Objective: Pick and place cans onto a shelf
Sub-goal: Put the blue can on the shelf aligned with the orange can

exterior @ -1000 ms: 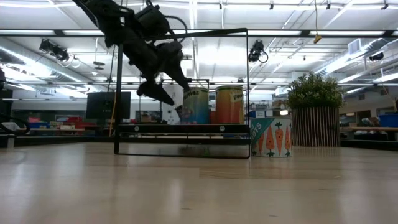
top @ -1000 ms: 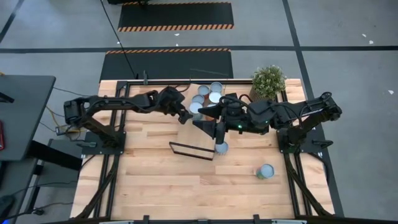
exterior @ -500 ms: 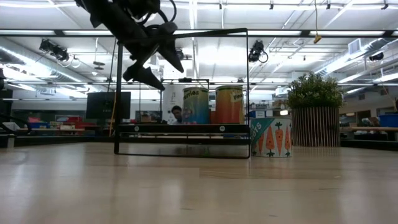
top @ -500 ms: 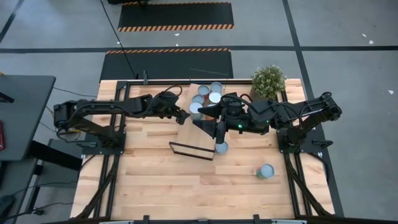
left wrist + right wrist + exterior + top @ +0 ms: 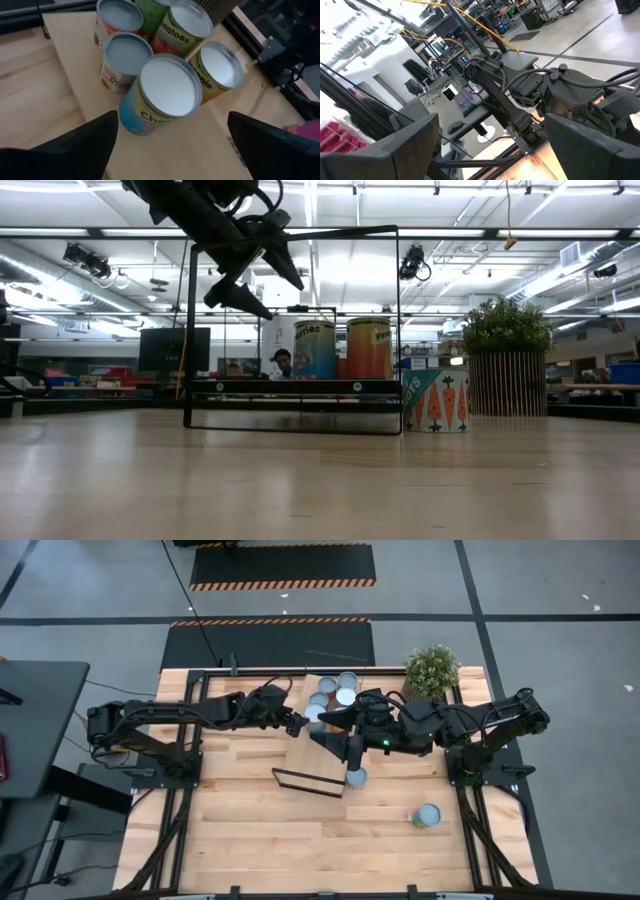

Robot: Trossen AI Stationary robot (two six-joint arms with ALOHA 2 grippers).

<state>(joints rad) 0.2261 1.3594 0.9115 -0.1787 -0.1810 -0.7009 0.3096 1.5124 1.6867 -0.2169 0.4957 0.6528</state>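
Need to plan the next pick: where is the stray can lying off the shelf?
High view: the stray can sits on the table's near right part, right of the shelf.

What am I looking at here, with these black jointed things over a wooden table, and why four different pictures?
They are two robot arms, filmed from above, from table height, and from a camera on each wrist. The left gripper hangs open and empty beside a cluster of small round silver-topped cans on a pale wooden shelf board. The right gripper is open over that board, also empty. Another can stands by the board's black frame, one farther off, and a potted green plant at the table's corner.
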